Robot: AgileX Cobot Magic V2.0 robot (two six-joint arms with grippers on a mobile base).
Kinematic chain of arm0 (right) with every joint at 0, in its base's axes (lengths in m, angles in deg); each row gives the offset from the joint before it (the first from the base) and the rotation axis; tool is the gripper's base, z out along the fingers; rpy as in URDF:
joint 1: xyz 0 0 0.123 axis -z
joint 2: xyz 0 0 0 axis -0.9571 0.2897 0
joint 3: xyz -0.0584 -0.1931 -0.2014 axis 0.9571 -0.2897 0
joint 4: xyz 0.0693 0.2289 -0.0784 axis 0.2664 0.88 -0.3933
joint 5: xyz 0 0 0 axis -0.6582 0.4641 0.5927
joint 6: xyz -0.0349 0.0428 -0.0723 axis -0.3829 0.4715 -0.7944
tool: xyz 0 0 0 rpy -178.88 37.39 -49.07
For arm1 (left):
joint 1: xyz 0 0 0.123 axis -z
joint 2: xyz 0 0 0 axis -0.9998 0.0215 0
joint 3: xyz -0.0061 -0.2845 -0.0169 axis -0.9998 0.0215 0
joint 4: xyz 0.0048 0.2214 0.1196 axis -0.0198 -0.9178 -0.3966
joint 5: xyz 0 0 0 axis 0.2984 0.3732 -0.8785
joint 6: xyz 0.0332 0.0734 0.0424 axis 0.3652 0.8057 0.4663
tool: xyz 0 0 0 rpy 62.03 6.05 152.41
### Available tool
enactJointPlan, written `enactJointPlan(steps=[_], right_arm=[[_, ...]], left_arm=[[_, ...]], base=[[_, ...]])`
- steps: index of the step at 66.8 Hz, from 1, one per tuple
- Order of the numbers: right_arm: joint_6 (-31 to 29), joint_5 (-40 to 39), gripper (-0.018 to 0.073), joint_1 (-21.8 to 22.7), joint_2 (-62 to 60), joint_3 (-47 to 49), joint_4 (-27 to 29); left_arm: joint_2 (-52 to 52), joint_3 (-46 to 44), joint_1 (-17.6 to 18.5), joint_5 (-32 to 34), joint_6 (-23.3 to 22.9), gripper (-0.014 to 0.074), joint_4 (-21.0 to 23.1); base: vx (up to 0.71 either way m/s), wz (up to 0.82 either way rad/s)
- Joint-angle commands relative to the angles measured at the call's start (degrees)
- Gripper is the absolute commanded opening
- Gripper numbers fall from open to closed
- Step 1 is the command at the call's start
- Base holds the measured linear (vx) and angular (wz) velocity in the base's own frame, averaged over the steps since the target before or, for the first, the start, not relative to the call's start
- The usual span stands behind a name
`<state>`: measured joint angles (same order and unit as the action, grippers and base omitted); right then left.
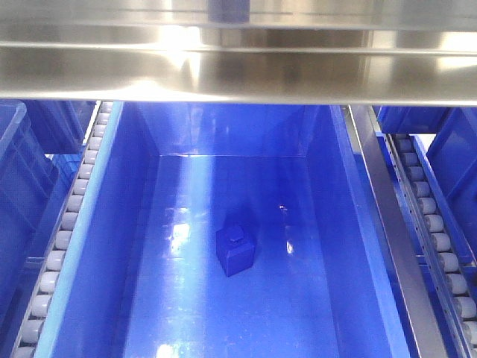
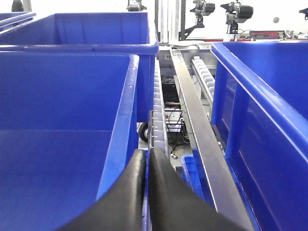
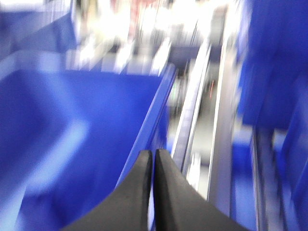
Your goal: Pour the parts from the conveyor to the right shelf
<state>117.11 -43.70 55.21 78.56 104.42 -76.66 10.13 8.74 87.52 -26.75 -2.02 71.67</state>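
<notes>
Black left gripper (image 2: 147,156) fingers pressed together over bin rim (image 2: 122,130); right gripper (image 3: 153,156) likewise closed (view blurred). One blue part (image 1: 237,250) rests on bin floor (image 1: 298,298), mid-bin.

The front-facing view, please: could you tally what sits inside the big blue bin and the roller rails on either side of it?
Blue parts inside the bin: 1, a small block on the floor near the middle
Roller rails: 2, a left one and a right one
Total: 3
</notes>
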Motion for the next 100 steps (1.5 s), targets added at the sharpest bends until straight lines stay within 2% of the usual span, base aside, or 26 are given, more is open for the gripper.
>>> enactJointPlan(steps=[1, 6, 16, 22, 31, 43, 49, 55, 70, 83, 100], right_arm=[[-6.4, -14.6, -0.0009, 7.3, -2.8, -3.4, 5.5], [-9.4, -15.6, -0.0009, 10.5, -6.3, -7.1, 10.5], [-14.7, -9.0, -0.0009, 13.3, -13.4, -12.4, 18.4], [-20.6, -6.3, -0.0009, 16.8, -17.6, -14.7, 25.7], [-31.2, -6.4, -0.0009, 21.2, -21.3, -18.1, 36.1], [-38.3, -8.5, -0.0009, 21.5, -25.5, -23.2, 40.0], [-41.1, -9.8, -0.0009, 21.5, -27.2, -25.8, 43.8], [-44.1, -8.8, -0.0009, 21.5, -27.1, -25.7, 44.2], [-44.8, -8.7, -0.0009, 21.5, -27.1, -25.7, 41.8], [-50.5, -7.9, -0.0009, 21.5, -27.1, -25.7, 42.8], [-50.6, -7.6, -0.0009, 21.5, -27.1, -25.7, 44.0]], left_arm=[[-0.3, -1.1, 0.3, 4.1, -0.4, -0.0006, 0.4], [-0.3, -1.1, 0.3, 4.1, -0.4, -0.0006, 0.4], [-0.3, -1.1, 0.3, 4.1, -0.4, -0.0006, 0.4], [-0.3, -1.1, 0.3, 4.1, -0.4, -0.0006, 0.4], [-0.3, -1.1, 0.3, 4.1, -0.4, -0.0006, 0.4], [-0.3, -1.1, 0.3, 4.1, -0.4, -0.0006, 0.4], [-0.3, -1.1, 0.3, 4.1, -0.4, -0.0006, 0.4], [-0.3, -1.1, 0.3, 4.1, -0.4, -0.0006, 0.4], [-0.3, -1.1, 0.3, 4.1, -0.4, -0.0006, 0.4], [-0.3, -1.1, 0.3, 4.1, -0.4, -0.0006, 0.4], [-0.3, -1.1, 0.3, 4.1, -0.4, -0.0006, 0.4]], base=[[0.0, 0.0], [0.0, 0.0], [0.0, 0.0], [0.0, 0.0], [0.0, 0.0], [0.0, 0.0], [0.0, 0.0], [0.0, 0.0], [0.0, 0.0], [0.0, 0.0], [0.0, 0.0]])
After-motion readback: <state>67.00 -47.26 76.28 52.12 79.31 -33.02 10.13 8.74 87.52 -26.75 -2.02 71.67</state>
